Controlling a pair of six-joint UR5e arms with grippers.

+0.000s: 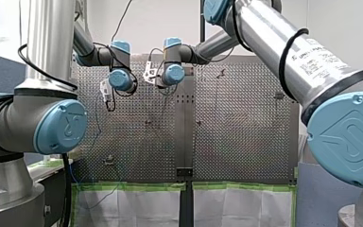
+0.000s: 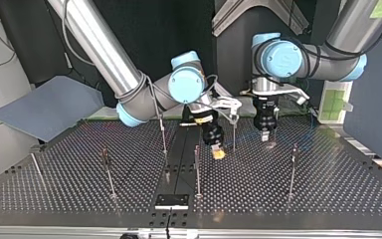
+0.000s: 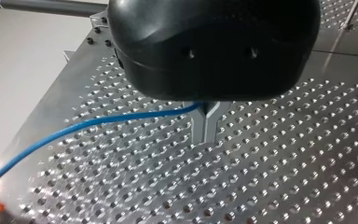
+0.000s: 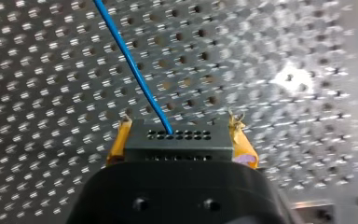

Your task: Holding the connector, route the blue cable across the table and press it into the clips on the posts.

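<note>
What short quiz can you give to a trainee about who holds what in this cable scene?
1. True or false: my right gripper grips the connector between yellow pads.
2. What do the metal fingers of my left gripper pinch? A) a post B) the blue cable C) nothing
3. Fill in: both grippers work over a perforated ____.
Key: 1 true; 2 B; 3 table.

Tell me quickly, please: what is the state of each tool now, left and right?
Left tool: closed on the blue cable.
Right tool: closed on the connector, held between its yellow pads.
</note>
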